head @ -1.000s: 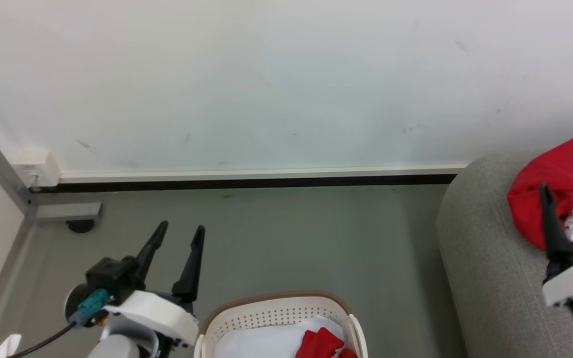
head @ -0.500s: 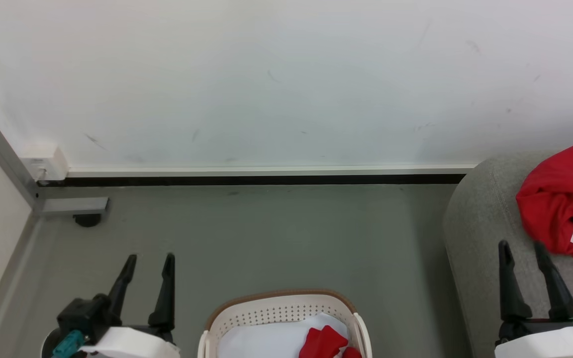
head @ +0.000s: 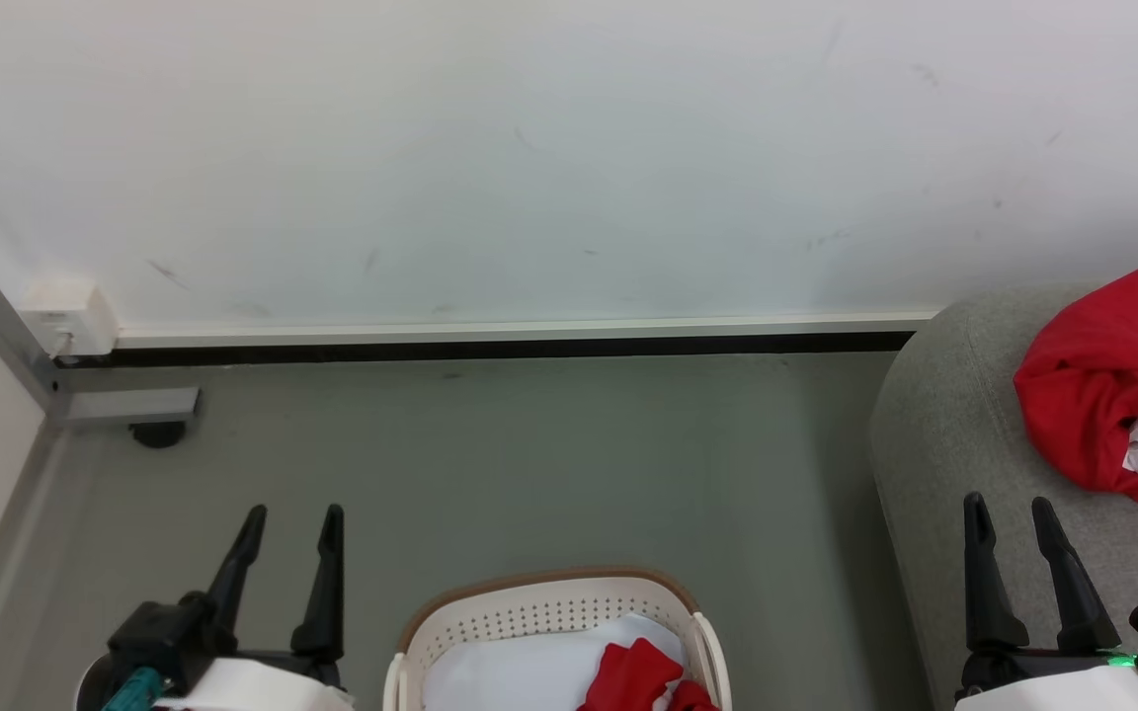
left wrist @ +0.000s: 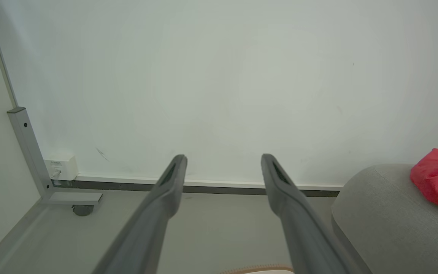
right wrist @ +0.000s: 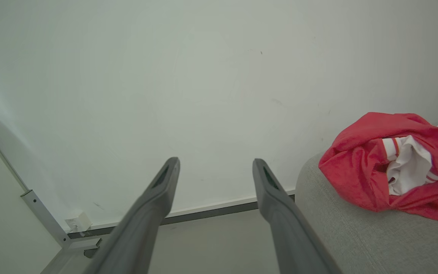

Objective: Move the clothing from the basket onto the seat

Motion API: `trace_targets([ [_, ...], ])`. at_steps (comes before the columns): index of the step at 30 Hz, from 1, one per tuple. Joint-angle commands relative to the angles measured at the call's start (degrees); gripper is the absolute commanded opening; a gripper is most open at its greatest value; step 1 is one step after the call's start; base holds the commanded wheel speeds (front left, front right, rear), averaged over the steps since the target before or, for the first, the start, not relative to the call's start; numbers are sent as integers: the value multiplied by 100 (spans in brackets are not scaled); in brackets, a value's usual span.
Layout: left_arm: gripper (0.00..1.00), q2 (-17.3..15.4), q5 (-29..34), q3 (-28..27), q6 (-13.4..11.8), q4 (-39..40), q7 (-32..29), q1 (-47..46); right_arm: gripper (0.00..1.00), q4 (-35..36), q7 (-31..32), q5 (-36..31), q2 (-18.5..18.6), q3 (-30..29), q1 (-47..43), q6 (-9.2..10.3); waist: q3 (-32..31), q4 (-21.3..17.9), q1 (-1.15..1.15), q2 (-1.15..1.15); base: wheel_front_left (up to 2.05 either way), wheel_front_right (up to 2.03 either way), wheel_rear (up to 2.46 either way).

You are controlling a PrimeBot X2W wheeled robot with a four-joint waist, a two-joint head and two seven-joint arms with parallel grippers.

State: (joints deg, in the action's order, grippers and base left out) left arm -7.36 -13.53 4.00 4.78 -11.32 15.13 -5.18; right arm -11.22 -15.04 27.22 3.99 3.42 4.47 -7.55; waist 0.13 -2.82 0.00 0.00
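The cream basket (head: 450,620) with a brown rim stands at the bottom middle of the head view, holding a white cloth (head: 520,676) and a red cloth (head: 633,676). On the grey seat (head: 944,434) at the right lies a crumpled red and white garment (head: 1093,405). My left gripper (head: 293,517) hangs open and empty over the floor, left of the basket. My right gripper (head: 1009,506) is open and empty above the seat's front part, nearer to me than the garment. The garment lies beyond and to the right of my right fingers (right wrist: 165,186).
A white wall with a dark skirting strip (head: 490,348) runs across the back. A grey metal frame post with a foot and caster (head: 149,425) and a small white box (head: 65,316) stand at the far left. Grey floor (head: 549,464) lies between basket and wall.
My right gripper has drawn back off the red garment, which stays on the seat. My left gripper has pulled back toward me. The camera shifted slightly.
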Motion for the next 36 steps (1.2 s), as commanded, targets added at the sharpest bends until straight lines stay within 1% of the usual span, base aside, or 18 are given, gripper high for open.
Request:
trace_targets([
  [1,100,34,127,-46,38,-8,2,50,100,27,-15,-62,1,-8,-12,12,12,-8,0,0,0,0,0],
  [14,100,183,329,-211,211,39,2,-49,100,154,-18,-99,-69,27,80,12,106,-102,0,0,0,0,0],
  [19,100,173,400,-235,233,-2,2,-96,100,182,-18,-82,-82,41,159,12,270,-242,0,0,0,0,0],
  [24,100,135,370,-208,261,-86,2,-239,100,197,-11,-125,-92,20,312,13,578,-490,0,0,0,0,0],
  [30,100,29,281,39,273,-502,2,-571,100,147,-11,-176,-102,-9,572,13,1027,-872,0,0,0,0,0],
  [32,100,-15,217,212,272,-758,-5,-734,100,122,-11,-190,-102,-11,640,13,1140,-1011,0,0,0,0,0],
  [36,100,-154,39,715,275,-1235,-219,-1179,100,108,-10,-249,-104,28,819,13,1453,-1265,0,0,0,0,0],
])
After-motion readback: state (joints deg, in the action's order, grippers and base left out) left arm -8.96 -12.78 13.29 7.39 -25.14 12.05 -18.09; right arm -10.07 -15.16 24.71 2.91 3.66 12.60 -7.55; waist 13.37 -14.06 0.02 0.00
